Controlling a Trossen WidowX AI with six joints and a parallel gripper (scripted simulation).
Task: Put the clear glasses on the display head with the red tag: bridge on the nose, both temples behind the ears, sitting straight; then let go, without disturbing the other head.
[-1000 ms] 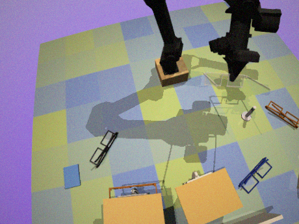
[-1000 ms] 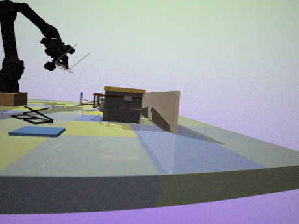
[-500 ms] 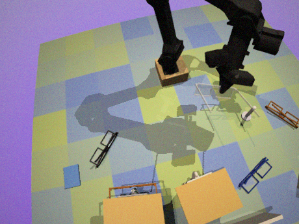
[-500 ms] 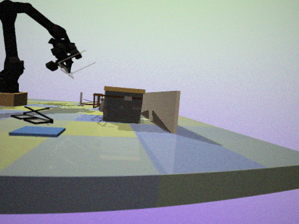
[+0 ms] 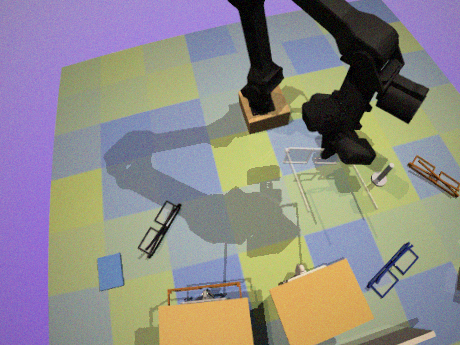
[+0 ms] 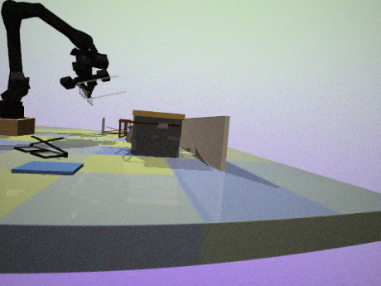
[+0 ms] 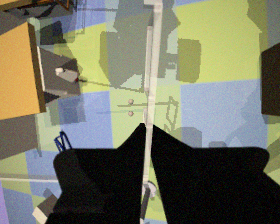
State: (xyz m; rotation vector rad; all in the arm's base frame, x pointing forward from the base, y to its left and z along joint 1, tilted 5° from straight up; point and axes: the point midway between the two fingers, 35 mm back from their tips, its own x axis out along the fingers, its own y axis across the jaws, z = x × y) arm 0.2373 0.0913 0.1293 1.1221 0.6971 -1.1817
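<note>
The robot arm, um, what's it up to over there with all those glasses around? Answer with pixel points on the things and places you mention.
The arm's tool (image 5: 327, 158) (image 7: 145, 127) is shut on the clear glasses (image 5: 300, 183) (image 7: 152, 65), holding them in the air with the temples spread open. They are not yet on either display head. An orange-brown pair sits at one of the two tan-topped boxes (image 5: 205, 322) (image 5: 322, 304); black glasses (image 5: 160, 229) (image 6: 41, 148) and blue glasses (image 5: 392, 269) (image 7: 62, 142) lie on the table. I can't make out the red tag for certain.
</note>
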